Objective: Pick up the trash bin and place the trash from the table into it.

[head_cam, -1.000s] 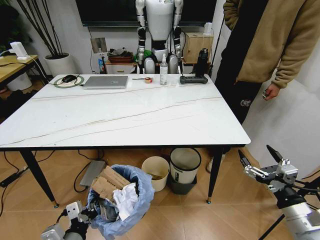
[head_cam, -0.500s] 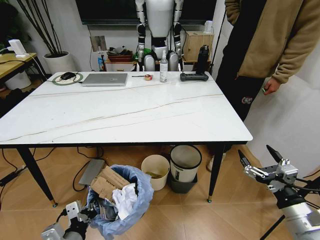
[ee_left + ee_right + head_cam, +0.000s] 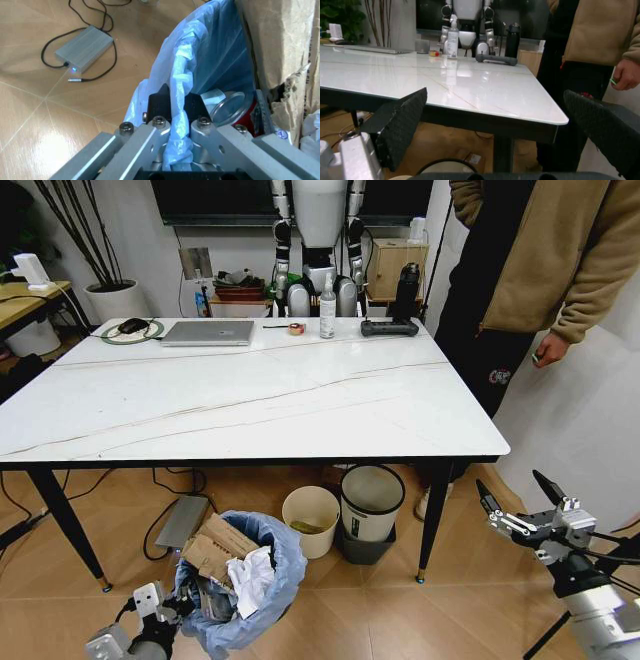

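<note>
the view has slid back from the table (image 3: pixel 250 400), left gripper (image 3: pixel 177 103) clamped on the full trash bin (image 3: pixel 245 580), right gripper (image 3: pixel 520 500) spread apart.

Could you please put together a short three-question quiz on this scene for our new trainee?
1. True or false: the left gripper is clamped on the rim of the trash bin.
2. What sticks out of the bin's top? A) a laptop B) torn cardboard C) a spray bottle
3. Fill in: the right gripper hangs beside the table with its fingers ____.

Key
1. True: its fingers pinch the blue bag at the rim.
2. B.
3. Open, holding nothing.
</note>
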Available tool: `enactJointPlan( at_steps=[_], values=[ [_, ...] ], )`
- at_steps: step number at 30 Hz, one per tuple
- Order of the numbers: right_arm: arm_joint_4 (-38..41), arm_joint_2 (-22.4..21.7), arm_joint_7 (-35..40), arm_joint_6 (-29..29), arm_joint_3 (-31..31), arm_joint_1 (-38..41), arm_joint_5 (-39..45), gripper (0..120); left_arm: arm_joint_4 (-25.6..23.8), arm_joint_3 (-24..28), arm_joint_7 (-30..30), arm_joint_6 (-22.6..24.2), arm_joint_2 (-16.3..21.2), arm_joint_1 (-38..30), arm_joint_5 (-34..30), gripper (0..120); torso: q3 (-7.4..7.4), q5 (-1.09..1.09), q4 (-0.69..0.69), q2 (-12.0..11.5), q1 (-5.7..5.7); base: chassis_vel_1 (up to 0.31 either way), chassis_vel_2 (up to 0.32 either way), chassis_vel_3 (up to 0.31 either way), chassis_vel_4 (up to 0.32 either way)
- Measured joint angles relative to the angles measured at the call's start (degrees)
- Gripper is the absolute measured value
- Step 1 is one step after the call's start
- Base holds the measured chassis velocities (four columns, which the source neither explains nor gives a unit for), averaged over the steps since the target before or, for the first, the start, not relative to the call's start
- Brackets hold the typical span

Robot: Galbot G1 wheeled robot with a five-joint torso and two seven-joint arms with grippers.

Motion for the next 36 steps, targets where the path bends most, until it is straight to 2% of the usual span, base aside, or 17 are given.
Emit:
enactJointPlan(
  at_steps=[2,36],
  values=[
    [0.0,0.0,0.0,0.0,0.0,0.0,0.0,100,0.52,0.21,-0.01,0.06,-0.19,-0.24,0.02,0,-0.76,0.0,0.0,-1.31,-0.55,0.0,0.0,0.0,0.0],
    [0.0,0.0,0.0,0.0,0.0,0.0,0.0,100,1.24,0.73,0.1,0.2,-0.27,-0.52,0.31,0,-5.7,0.0,0.0,-9.79,-4.07,0.0,0.0,0.0,0.0]
  ],
)
